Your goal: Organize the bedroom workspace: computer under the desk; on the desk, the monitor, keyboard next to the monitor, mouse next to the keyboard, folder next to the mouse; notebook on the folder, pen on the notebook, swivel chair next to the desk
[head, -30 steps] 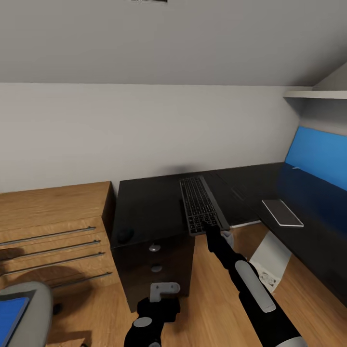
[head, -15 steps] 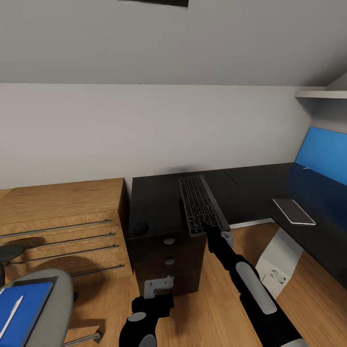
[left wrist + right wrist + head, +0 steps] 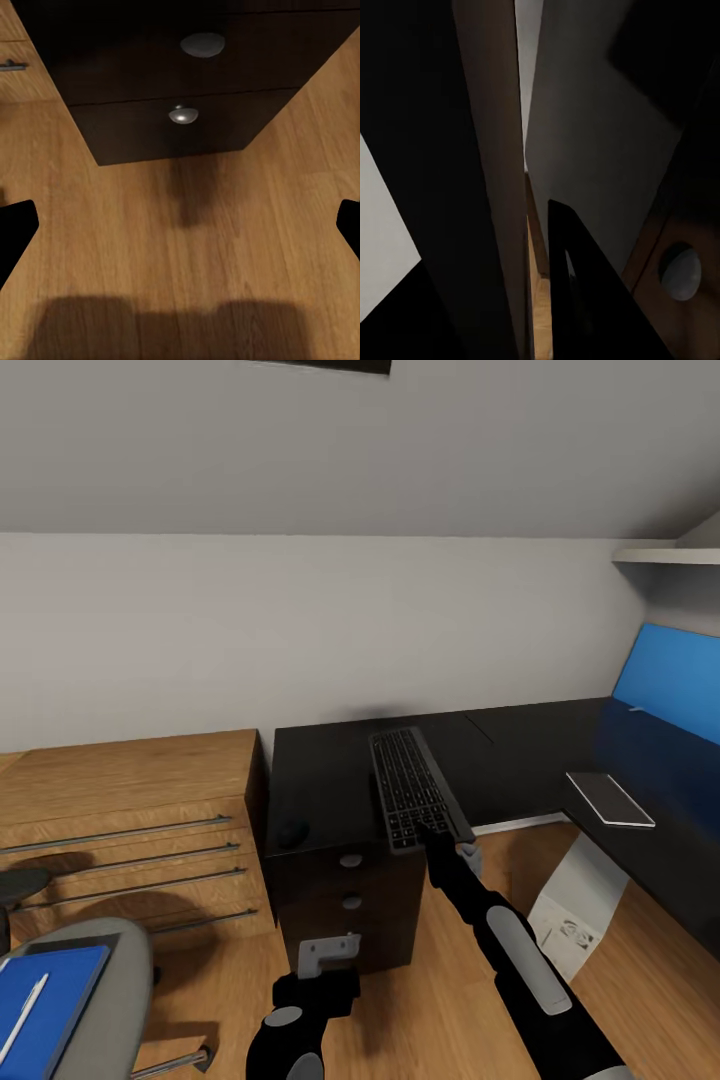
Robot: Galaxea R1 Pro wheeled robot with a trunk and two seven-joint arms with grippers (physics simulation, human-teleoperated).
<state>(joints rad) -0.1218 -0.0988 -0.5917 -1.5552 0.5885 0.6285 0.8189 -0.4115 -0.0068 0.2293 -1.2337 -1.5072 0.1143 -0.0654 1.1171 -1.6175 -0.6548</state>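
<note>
The black keyboard point(image 3: 408, 783) lies lengthwise over the black desk point(image 3: 320, 780), its near end at the desk's front edge. My right gripper point(image 3: 432, 835) is shut on that near end; whether the keyboard touches the top I cannot tell. The dark mouse point(image 3: 291, 833) sits on the desk near its left front corner. A dark notebook point(image 3: 610, 798) lies on the desk's right wing. At the lower left, the grey swivel chair point(image 3: 110, 980) carries the blue folder point(image 3: 50, 995) with the white pen point(image 3: 24, 1015) on it. My left gripper point(image 3: 325, 957) hangs open, low before the desk drawers point(image 3: 187, 75).
A low oak drawer unit point(image 3: 120, 830) stands left of the desk. A blue panel point(image 3: 665, 680) runs along the right wall under a white shelf point(image 3: 665, 557). The white computer tower point(image 3: 570, 895) stands on the wood floor point(image 3: 440, 1000) beside my right arm.
Early on the camera swung left, bringing the chair and folder into view. Since then my right gripper has barely moved the keyboard.
</note>
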